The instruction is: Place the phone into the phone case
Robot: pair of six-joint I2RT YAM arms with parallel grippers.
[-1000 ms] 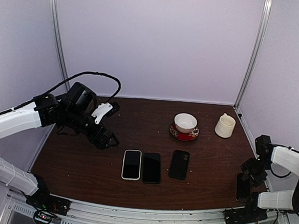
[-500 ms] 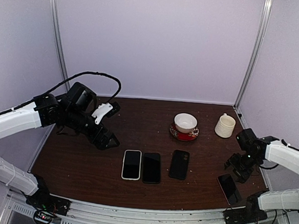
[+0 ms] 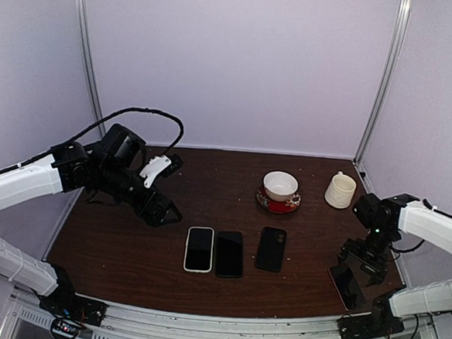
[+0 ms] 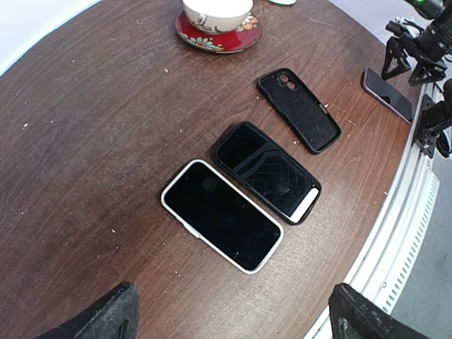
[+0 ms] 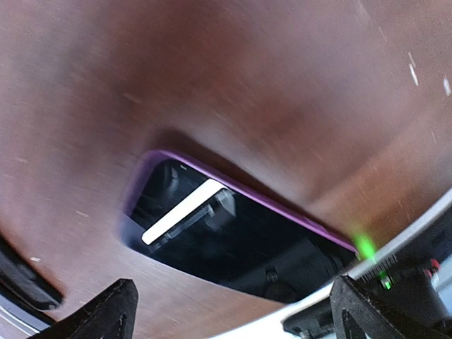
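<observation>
R arm has swung in from the right edge of the table & the purple-rimmed phone has slid in w/ it. The phone now lies flat & skewed by the near-right corner, close to the front edge. R gripper hangs right over it, jaws spread wide, nothing held; the wrist view shows the phone below & btw the two fingers, not pinched. L gripper is also wide open & empty, over the left part of the table, looking down on the row at front centre: white-rimmed phone, black-cased phone just beside it, then a black case slightly apart to the right, which looks empty. Step, as I read it: phone brought within reach, pick not yet made. Next move prob. needs a pinch across the phone's long edges, which is awkward on a flat slab, so one side may need levering up first; then carry it left to the case. Room: bare wood btw phone & case. Cup, saucer & mug sit well back, off that path. Little margin at the front edge & right wall.
</observation>
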